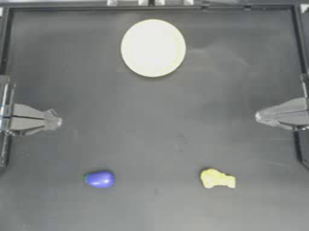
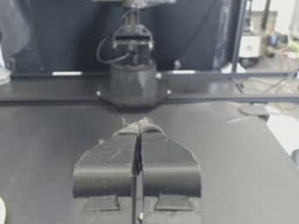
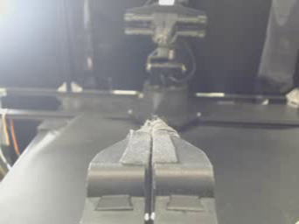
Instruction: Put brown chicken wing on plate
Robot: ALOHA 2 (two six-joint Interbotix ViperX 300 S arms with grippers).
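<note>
The brown chicken wing [image 1: 217, 179], a small lumpy yellow piece, lies on the table near the front, right of the middle. The plate [image 1: 152, 48], a large pale cream disc, rests at the back centre with nothing on it. My left gripper [image 1: 55, 121] is parked at the left edge, shut and holding nothing; its pressed-together tips [image 2: 139, 129] show in the left wrist view. At the right edge my right gripper [image 1: 259, 116] is likewise drawn back and shut, its tips [image 3: 153, 126] touching. Both grippers are far from the wing and the plate.
A rounded blue-purple object [image 1: 100, 179] lies near the front left, level with the wing. A raised rim [image 1: 151, 6] borders the dark table at the back and along both sides. Each wrist view shows the opposite arm [image 2: 133, 83] across the table.
</note>
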